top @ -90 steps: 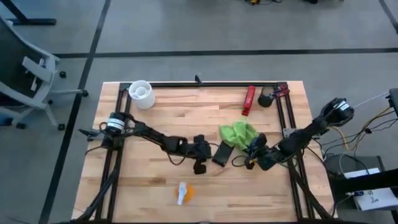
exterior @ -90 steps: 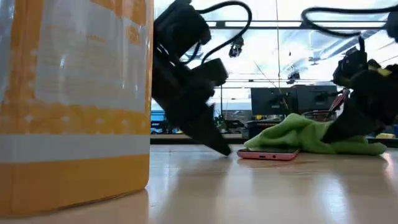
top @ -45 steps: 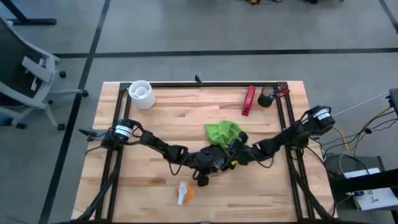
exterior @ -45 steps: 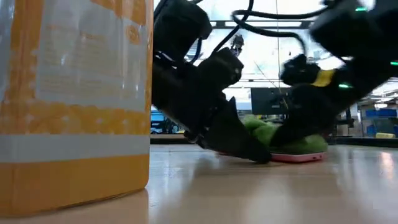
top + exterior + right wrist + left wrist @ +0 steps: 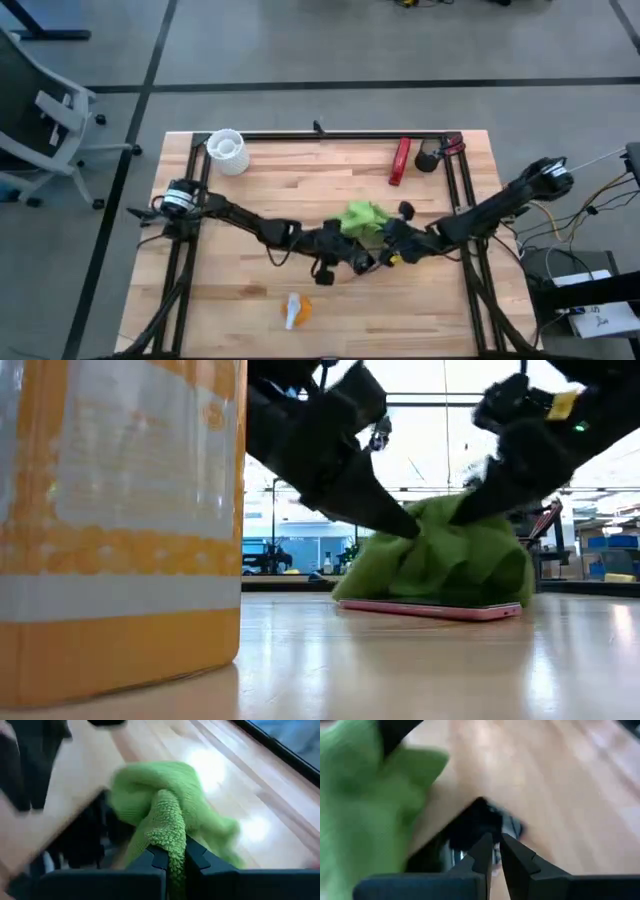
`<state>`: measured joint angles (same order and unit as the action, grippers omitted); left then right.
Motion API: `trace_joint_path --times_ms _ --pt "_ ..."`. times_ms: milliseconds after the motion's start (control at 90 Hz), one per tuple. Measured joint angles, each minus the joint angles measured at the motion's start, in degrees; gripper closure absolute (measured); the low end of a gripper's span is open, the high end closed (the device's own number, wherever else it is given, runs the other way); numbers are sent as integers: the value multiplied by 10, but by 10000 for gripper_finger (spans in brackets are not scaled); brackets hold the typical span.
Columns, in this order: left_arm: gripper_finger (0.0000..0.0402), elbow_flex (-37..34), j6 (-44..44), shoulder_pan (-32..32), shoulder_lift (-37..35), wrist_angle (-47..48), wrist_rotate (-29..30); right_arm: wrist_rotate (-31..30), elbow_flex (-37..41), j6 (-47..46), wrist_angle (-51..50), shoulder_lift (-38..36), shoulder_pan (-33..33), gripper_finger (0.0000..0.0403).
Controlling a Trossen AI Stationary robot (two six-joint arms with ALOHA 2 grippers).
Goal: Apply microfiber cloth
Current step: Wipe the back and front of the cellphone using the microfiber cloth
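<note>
Phone, pink-edged flat slab [image 5: 430, 609]: top face partly uncovered beside bunched lime-green microfiber cloth [image 5: 440, 560].
Orange-and-white bottle [image 5: 120, 530]: cut off by the low view's top and left edges.
Left wrist view: dark object [image 5: 470, 827] blurred, unidentifiable.

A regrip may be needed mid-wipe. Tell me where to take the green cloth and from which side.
Take the microfiber cloth by its raised, bunched ridge on top, coming down from the right arm's side, where the right tool is shut on it. Its lower edges lie flat on the phone, offering little to pinch, and the left tool crowds the other side.
</note>
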<state>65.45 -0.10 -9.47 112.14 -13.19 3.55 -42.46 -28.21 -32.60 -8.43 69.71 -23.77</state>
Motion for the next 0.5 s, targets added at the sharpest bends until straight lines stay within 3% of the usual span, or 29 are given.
trace_joint_path --times_ms 144,233,356,500 --pt "381 -1 -2 15 29 -12 -1 -58 9 -131 -180 -105 -20 403" --pt "381 -1 -2 17 45 -19 0 -64 9 -171 -274 -166 -29 403" --pt "381 0 -3 25 63 -31 15 6 4 -111 -315 -245 -39 403" --pt "381 1 -4 37 74 -39 19 145 1 6 -245 -309 -41 403"
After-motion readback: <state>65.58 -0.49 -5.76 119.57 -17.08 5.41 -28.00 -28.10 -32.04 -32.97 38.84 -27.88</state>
